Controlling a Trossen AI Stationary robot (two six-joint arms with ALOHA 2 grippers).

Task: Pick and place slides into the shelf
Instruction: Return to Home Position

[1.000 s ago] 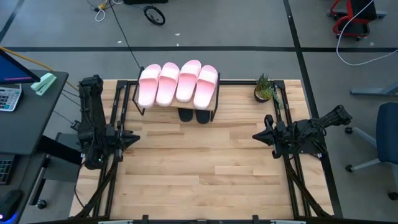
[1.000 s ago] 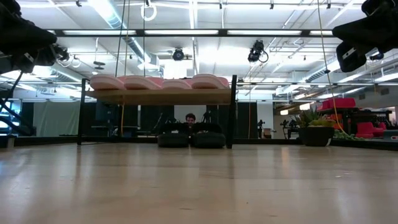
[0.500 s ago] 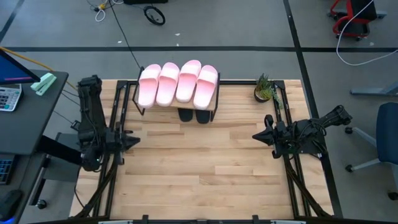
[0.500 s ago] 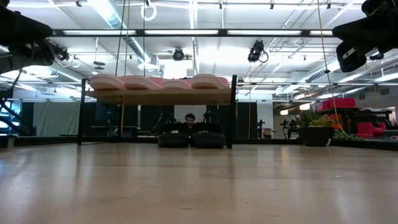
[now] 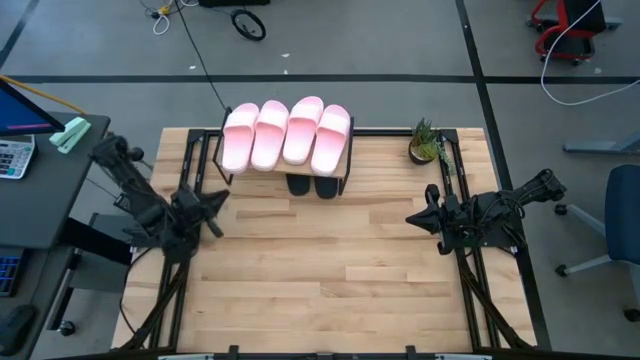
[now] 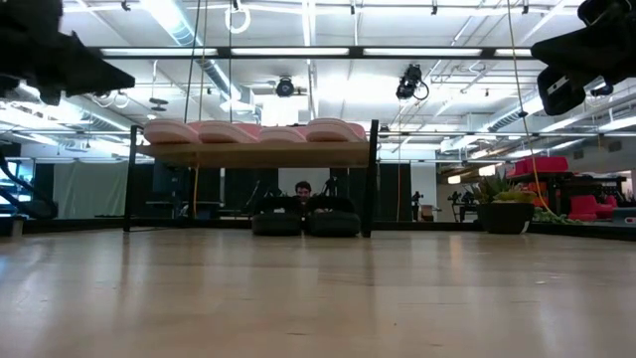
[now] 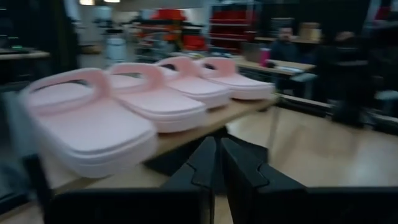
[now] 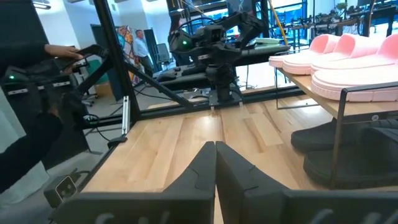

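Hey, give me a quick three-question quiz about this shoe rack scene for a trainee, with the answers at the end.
1. How many pink slides lie on top of the shelf?
2. True or false: the black slides sit under the shelf's plank, on the table.
3. The left gripper and the right gripper hang at opposite sides of the table. What do they hold?
A) a pink slide
B) a black slide
C) nothing, and both are shut

Key: 1. four; 2. true; 3. C
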